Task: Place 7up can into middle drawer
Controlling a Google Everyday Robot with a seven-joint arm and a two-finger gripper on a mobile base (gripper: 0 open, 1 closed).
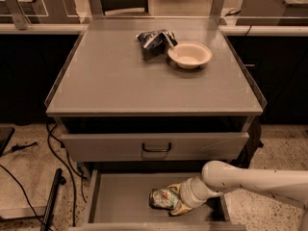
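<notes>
The 7up can lies on its side, low in the open middle drawer, right of the drawer's centre. Its green-and-white label and a silver end face left. My gripper reaches in from the right on a white arm. Its yellowish fingers are closed around the can's right part, so that end of the can is hidden. The can sits at or just above the grey drawer floor; I cannot tell if it touches.
A grey drawer front with a black handle hangs over the open drawer. A cream bowl and a dark snack bag sit on the cabinet top. Black cables lie on the floor at left.
</notes>
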